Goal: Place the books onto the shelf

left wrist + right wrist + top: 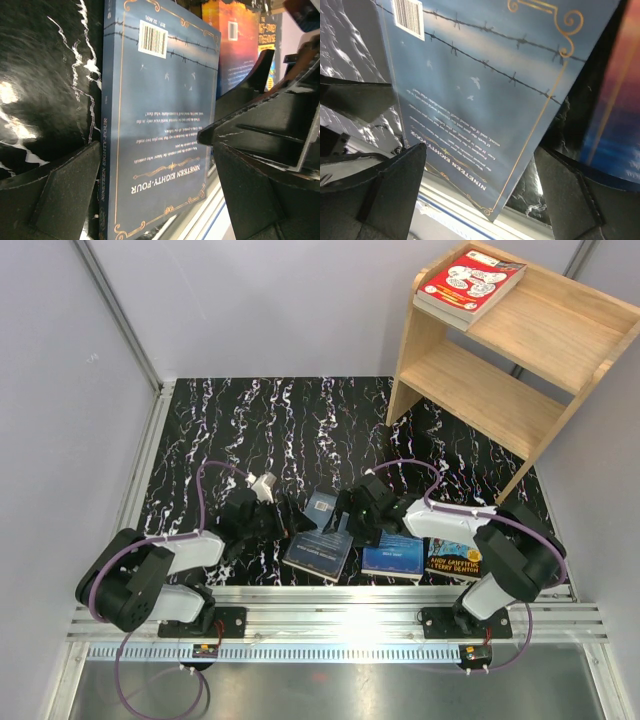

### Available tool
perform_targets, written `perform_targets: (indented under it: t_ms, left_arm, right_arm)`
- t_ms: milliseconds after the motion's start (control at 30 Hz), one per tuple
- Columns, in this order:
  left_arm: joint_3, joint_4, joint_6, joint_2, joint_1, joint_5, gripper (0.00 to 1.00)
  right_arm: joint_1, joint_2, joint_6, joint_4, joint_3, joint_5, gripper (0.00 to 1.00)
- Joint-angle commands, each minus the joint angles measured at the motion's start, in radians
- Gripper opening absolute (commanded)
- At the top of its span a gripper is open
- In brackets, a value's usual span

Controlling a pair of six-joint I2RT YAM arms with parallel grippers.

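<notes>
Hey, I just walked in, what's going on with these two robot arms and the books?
Two robot arms are moving books onto a wooden shelf. A red book already lies on its top tier. Three more lie on the black table: a dark blue-grey book, an orange, purple and blue book and a Treehouse book. The left gripper and right gripper are both open at the dark blue-grey book, one on each side, and neither is gripping it.

Framed by the black left gripper (155,145), the book (160,100) is dusky blue-grey with a gold scrollwork border and barbed-wire lines; outside it, the table (45,75) is black, veined white.
</notes>
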Motion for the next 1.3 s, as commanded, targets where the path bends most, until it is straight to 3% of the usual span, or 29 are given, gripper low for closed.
perform_targets:
  t_ms: [0,133,333,667,1167,1267]
  left_arm:
    - [-0.006,-0.018,0.000,0.031,0.004,0.035,0.97]
    - [-0.005,-0.013,0.001,0.042,0.006,0.046,0.97]
    - [0.000,-0.007,0.003,0.054,0.007,0.059,0.97]
    - [0.005,-0.004,0.003,0.066,0.007,0.067,0.96]
    - [0.006,0.001,0.001,0.077,0.007,0.072,0.96]
    - [0.008,0.001,0.001,0.079,0.007,0.070,0.96]
  right_arm:
    - [0.012,0.080,0.040,0.125,-0.002,-0.033,0.95]
    - [0.017,0.148,0.034,0.110,0.041,-0.017,0.94]
    - [0.018,0.157,0.054,0.159,0.032,0.004,0.80]
    - [0.018,0.064,0.017,0.049,0.186,0.001,0.81]
    - [0.020,-0.016,0.043,0.079,0.173,0.030,0.80]
    - [0.020,-0.010,0.052,0.112,0.147,0.044,0.68]
